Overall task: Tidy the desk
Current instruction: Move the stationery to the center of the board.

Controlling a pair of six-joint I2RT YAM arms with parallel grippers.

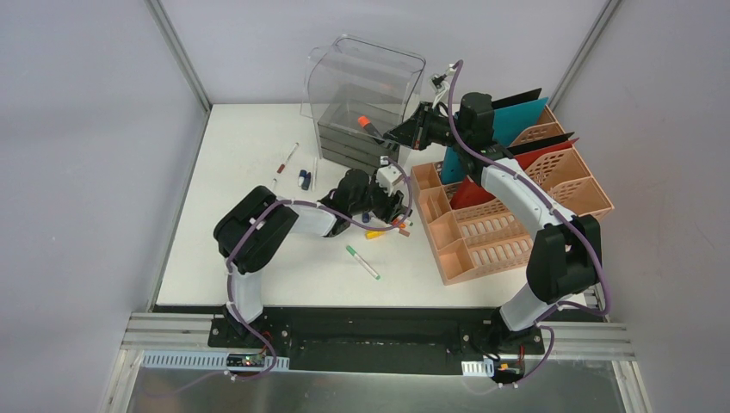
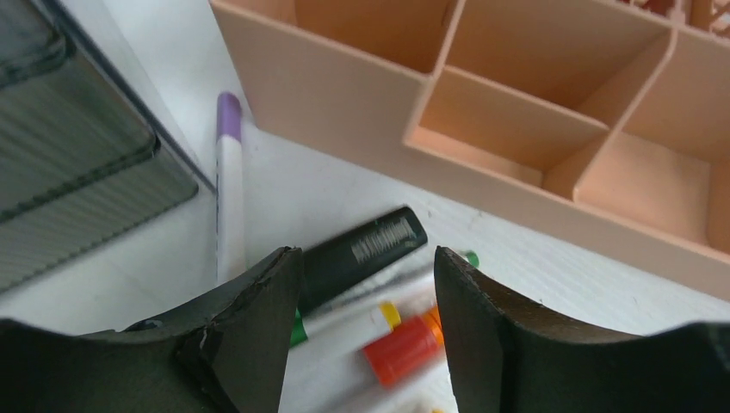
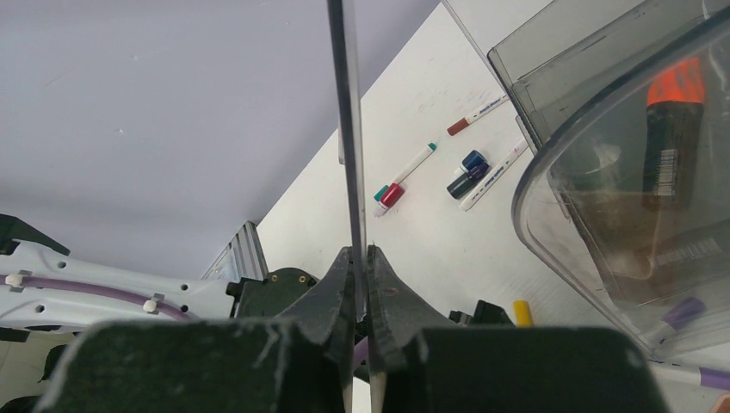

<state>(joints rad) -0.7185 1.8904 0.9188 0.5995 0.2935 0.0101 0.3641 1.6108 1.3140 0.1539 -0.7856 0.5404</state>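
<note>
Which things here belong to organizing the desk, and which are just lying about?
Job: desk, markers under left gripper, thin sheet in right gripper, green-capped pen, pens by drawer box, peach rack.
Just there: grey walls, front rail.

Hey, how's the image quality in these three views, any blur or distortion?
Top view: even light, sharp, faint shadows on the desk. Left wrist view: the left hand and the markers beneath look soft. Right wrist view: the right hand, shut on a thin dark sheet, is sharp at the fingertips; the clear box wall hazes the orange-capped marker inside.
</note>
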